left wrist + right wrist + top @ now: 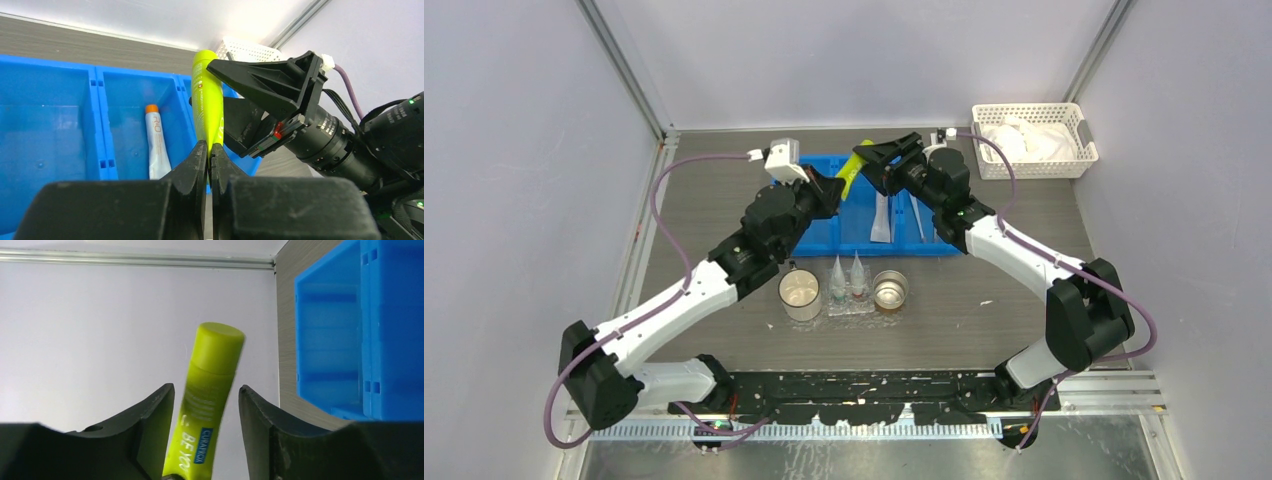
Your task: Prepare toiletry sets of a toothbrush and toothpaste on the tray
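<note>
The three-compartment bin (pixel 856 225) sits centrally toward the back, with the lattice basket (pixel 1029 168) to its right by the back corner. Just before the bin stands the tray (pixel 852 308), with two pointed things (pixel 837 280) upright in it side by side — a cup (pixel 800 293) just left, a tin (pixel 890 291) just right. Above the bin a tube (pixel 854 168) hangs between the left gripper (pixel 832 188) and the right gripper (pixel 882 158); another tube (pixel 156 145) lies inside the bin.

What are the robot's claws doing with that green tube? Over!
Left gripper shut on flat end of lime-green plastic tube. Right gripper open, jaws either side of tube. Tube up over blue plastic bin; nothing else between arms.
</note>
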You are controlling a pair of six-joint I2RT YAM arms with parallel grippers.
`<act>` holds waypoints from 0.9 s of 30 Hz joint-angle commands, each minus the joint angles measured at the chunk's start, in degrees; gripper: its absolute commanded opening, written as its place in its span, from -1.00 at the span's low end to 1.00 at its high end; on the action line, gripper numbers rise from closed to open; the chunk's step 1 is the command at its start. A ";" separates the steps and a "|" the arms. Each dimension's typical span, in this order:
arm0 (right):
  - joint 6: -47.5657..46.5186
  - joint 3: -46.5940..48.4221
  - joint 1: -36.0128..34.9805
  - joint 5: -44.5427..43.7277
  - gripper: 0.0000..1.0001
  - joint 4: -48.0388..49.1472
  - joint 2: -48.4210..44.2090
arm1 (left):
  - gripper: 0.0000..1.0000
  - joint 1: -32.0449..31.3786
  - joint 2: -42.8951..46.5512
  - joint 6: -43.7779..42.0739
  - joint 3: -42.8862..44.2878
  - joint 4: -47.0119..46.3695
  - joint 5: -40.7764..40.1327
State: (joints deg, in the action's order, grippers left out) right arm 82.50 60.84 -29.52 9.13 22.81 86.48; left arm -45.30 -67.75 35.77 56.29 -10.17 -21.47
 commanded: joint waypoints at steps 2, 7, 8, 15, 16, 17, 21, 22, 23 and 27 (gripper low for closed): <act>-3.05 2.05 0.34 1.68 0.21 -1.59 -3.04 | -0.92 0.12 2.26 -3.25 11.65 15.45 -0.09; -12.43 6.38 0.91 1.42 0.40 -16.84 -6.80 | -0.92 0.21 0.05 -5.17 24.54 33.33 0.06; -15.00 7.60 0.87 0.86 0.42 -20.63 -7.70 | -0.92 0.21 -1.33 -5.37 28.53 38.10 0.11; -34.05 16.38 1.11 -11.54 0.54 -45.19 -14.53 | -0.93 0.30 -10.52 -5.74 48.79 64.70 4.65; -36.34 18.52 1.12 -13.39 0.54 -48.23 -14.84 | -0.93 0.35 -11.84 -5.71 51.14 68.45 5.29; -38.54 19.92 1.12 -14.78 0.56 -50.73 -14.92 | -0.93 0.38 -13.02 -5.68 53.38 71.53 6.07; -44.40 22.38 1.21 -19.33 0.58 -57.35 -15.40 | -0.93 0.37 -15.94 -5.54 55.91 80.57 9.94; -45.22 22.28 1.24 -19.99 0.59 -58.22 -15.60 | -0.93 0.31 -16.37 -5.49 55.94 82.17 10.80; -45.89 21.97 1.28 -20.51 0.60 -58.80 -15.79 | -0.93 0.30 -16.59 -5.50 55.64 83.62 11.62; -46.21 19.04 1.45 -20.62 0.60 -58.99 -16.93 | -0.93 -0.24 -17.65 -6.10 55.81 88.74 14.23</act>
State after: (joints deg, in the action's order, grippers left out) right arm 40.58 81.58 -28.36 -8.25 -32.14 71.07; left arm -45.23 -85.69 30.94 110.50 70.48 -11.18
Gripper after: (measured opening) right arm 0.797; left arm 0.034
